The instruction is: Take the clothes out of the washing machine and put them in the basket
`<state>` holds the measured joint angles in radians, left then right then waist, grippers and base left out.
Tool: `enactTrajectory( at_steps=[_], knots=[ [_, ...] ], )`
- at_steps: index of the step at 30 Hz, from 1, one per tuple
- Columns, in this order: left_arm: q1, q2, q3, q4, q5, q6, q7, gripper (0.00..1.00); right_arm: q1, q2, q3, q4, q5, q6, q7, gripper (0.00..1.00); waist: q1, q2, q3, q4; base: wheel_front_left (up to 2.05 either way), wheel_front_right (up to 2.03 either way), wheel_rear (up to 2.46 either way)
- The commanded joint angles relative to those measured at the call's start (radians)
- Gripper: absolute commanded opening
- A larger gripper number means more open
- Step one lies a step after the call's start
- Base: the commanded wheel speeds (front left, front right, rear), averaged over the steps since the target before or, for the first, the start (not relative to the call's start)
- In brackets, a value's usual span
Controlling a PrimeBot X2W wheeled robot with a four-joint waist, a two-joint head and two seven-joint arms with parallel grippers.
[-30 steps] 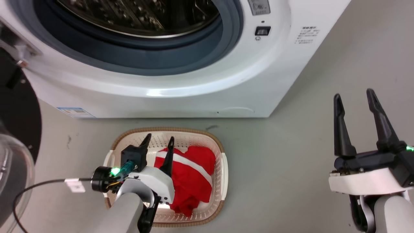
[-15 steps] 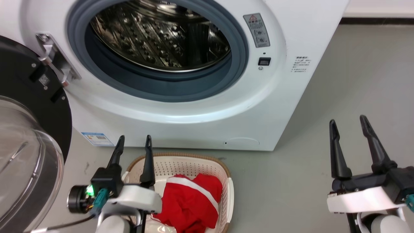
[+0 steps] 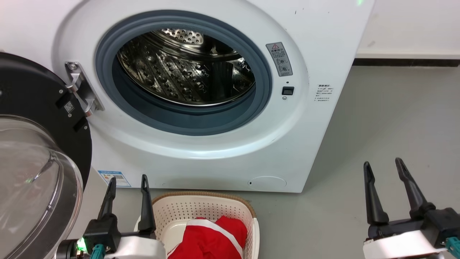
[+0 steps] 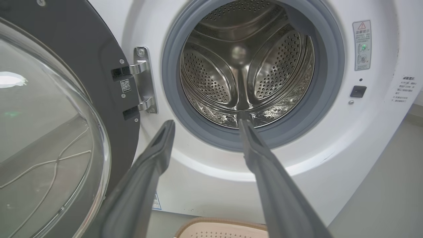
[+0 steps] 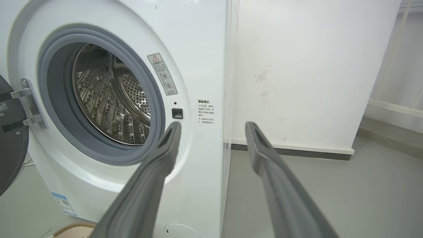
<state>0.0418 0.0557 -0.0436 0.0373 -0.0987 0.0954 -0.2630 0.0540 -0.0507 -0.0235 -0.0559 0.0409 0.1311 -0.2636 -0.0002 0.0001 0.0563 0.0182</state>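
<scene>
Left gripper [image 3: 128,178], right gripper [image 3: 382,162]: long dark fingers [image 3: 373,201] parted, empty. Washer [image 3: 215,158]: glossy white, round door [image 3: 28,180] open, perforated steel drum [image 3: 187,75]. Basket [image 3: 194,212]: cream perforated plastic, woven-look trim, at washer's foot. Clothes [image 3: 212,241]: soft red, white band, crumpled in basket.

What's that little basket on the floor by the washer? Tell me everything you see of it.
The basket is small, cream-white plastic, round-cornered, its walls pierced with rows of tiny holes, its rim brown and woven-looking. It stands upright on the grey floor just before the washing machine. A red garment with white bands lies inside. The picture's edge cuts off its near part.
</scene>
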Motion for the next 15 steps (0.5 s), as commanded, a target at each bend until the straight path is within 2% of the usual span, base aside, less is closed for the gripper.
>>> enactTrajectory(
  at_steps=[1, 15],
  knots=[
    [0.019, -0.003, 0.005, -0.004, 0.01, -0.006, -0.002, 1.0, 0.022, 0.001, 0.0, 0.004, 0.008, -0.001, -0.002, 1.0, 0.0002, -0.0001, -0.016, -0.003, 0.0, 0.0, 0.0],
    [0.073, -0.006, 0.012, -0.011, 0.023, -0.002, -0.003, 1.0, 0.065, 0.001, 0.014, 0.011, 0.02, -0.001, -0.002, 1.0, 0.0002, -0.0001, -0.05, -0.019, 0.0, 0.0, 0.0]
  ],
)
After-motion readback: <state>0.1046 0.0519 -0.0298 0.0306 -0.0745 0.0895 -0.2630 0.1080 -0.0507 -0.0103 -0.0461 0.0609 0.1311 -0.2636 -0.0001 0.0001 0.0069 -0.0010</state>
